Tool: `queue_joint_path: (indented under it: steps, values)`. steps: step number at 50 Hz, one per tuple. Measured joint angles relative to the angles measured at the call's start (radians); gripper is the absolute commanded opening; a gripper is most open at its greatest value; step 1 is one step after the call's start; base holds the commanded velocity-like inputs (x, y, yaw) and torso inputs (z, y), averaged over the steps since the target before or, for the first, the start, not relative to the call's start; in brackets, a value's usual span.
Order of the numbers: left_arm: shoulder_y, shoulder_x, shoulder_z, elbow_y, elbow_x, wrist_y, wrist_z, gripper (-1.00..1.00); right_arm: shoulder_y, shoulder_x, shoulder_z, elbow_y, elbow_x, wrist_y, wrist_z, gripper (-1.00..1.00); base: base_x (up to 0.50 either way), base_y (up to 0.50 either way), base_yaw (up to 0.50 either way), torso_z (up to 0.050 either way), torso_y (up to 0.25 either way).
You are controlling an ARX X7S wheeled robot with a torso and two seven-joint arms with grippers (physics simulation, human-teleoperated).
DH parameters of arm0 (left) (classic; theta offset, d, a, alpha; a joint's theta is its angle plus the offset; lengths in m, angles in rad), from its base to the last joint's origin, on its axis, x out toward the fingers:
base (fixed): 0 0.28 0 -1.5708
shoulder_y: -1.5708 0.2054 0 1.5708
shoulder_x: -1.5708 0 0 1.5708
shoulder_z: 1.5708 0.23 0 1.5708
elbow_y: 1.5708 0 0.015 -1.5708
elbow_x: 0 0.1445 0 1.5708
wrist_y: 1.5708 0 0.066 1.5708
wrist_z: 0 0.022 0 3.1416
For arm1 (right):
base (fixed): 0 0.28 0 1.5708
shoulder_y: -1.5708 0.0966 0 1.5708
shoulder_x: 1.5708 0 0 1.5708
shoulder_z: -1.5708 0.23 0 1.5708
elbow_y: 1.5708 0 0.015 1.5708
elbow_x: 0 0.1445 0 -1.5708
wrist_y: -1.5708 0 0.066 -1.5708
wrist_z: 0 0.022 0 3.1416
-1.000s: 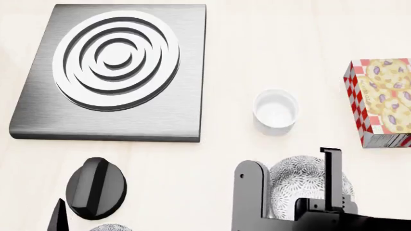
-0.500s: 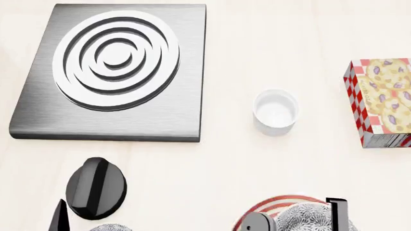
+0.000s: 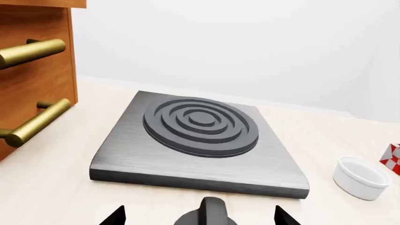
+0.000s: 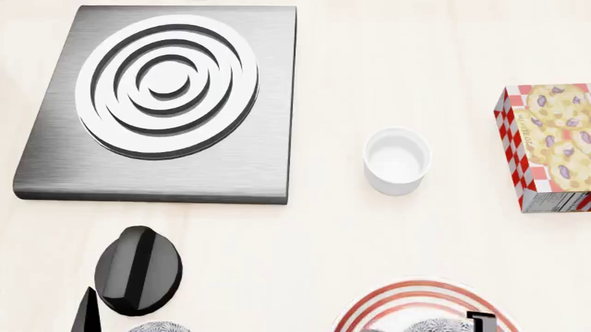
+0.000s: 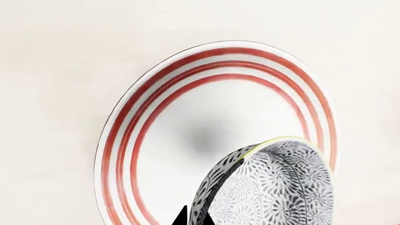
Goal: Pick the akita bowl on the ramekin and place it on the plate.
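Note:
In the right wrist view my right gripper [image 5: 195,216] is shut on the rim of the akita bowl [image 5: 275,187], white with a grey-black pattern. The bowl hangs tilted over the plate [image 5: 156,103], whose rim carries red rings, and its shadow falls on the plate's middle. The head view shows only slivers of the bowl [image 4: 430,325] and plate [image 4: 406,297] at the bottom edge, beside one right finger [image 4: 480,320]. The ramekin [image 4: 397,160] stands empty beyond the plate. My left gripper [image 3: 198,216] is open, its fingertips either side of a black knob [image 3: 209,213].
A steel burner slab [image 4: 166,104] with raised rings fills the far left. A checkered cookie box [image 4: 549,149] stands at the right. A second patterned bowl [image 4: 157,326] peeks in beside the black knob [image 4: 138,270]. A wooden drawer front [image 3: 31,70] with brass handles is beside the slab.
My right gripper has carried the akita bowl toward the near edge of the head view, away from the ramekin. The red-ringed plate now shows beneath it. The left arm has not moved.

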Motion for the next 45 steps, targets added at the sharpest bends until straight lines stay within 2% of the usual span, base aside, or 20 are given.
queue_joint_path:
  steps: [19,42,43,45]
  values:
    - [0.001,-0.003,0.006,-0.007,0.000,0.009,-0.002,1.00,-0.065,0.017,-0.095,0.062,-0.100,-0.115,0.027,-1.00,0.00,0.00,0.00,0.000,0.000]
    - [0.001,-0.008,0.011,-0.015,-0.005,0.018,-0.004,1.00,-0.146,0.016,-0.146,0.130,-0.154,-0.230,0.062,-1.00,0.00,0.00,0.00,0.000,0.000]
    - [0.001,-0.008,0.012,-0.015,-0.006,0.018,-0.004,1.00,-0.148,0.015,-0.145,0.132,-0.152,-0.231,0.063,1.00,0.00,0.00,0.00,0.000,0.000]
    - [0.000,-0.009,0.012,-0.015,-0.006,0.018,-0.005,1.00,-0.154,0.012,-0.142,0.137,-0.150,-0.234,0.070,1.00,0.00,0.00,0.00,0.000,0.000]
